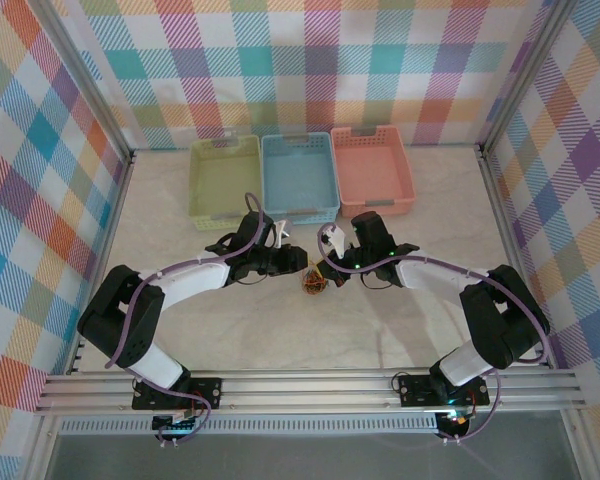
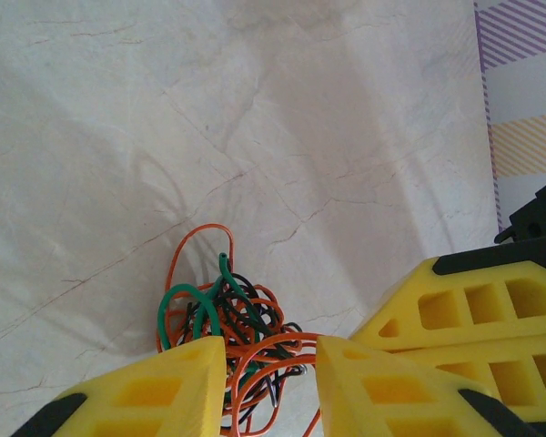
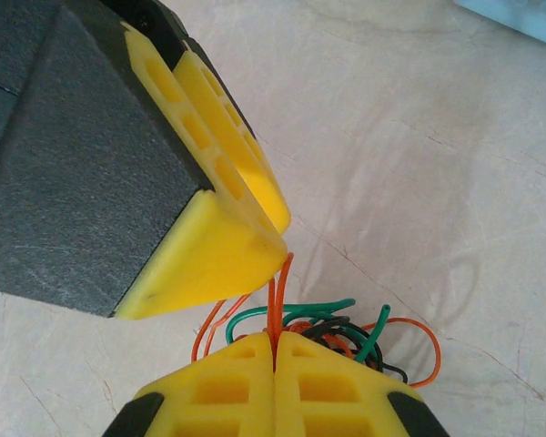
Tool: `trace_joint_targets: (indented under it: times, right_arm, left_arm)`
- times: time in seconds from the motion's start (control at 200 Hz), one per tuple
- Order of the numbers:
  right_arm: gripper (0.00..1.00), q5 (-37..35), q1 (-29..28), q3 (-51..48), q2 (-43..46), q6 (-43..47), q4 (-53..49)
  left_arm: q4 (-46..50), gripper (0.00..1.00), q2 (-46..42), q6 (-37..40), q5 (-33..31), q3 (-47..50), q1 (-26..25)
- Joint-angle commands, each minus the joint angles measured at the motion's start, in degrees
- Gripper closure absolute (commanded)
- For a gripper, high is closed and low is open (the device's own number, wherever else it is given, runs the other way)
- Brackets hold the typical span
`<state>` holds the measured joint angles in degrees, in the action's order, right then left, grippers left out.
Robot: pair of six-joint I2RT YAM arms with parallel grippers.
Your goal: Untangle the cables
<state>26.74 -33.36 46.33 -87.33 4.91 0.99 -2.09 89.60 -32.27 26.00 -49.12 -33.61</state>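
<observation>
No text, label or number can be read anywhere.

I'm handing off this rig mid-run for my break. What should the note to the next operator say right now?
Left tool: open, jaws astride the cables, orange strands loose in the gap.
Right tool: shut on one orange strand.
Cables: one tangled clump held up off the table, between both tools.
Done: no strand separated yet.
To do: pull every strand apart.
</observation>
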Motion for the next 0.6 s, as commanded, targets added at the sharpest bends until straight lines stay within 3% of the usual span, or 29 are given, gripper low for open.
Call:
trace_joint_targets:
  times: [0.0,0.42,0.595]
  right_arm:
    - [1.0,2.33,0.31,1.07,-1.06,-0.39,-0.08]
    - [1.0,2.5,0.32,1.22,-1.17,-0.48,-0.29]
    - [1.0,2.19,0.32,1.19,-1.04,-0.64,-0.17]
  left_arm:
    - [-1.9,0.68,0.03,0.81,1.57,-0.35,0.25]
    - [-0.47,0.7,2.75,1.98,2.15,-2.12,-0.67]
    - [-0.25,0.78,2.69,1.87,2.13,-2.05,-0.93]
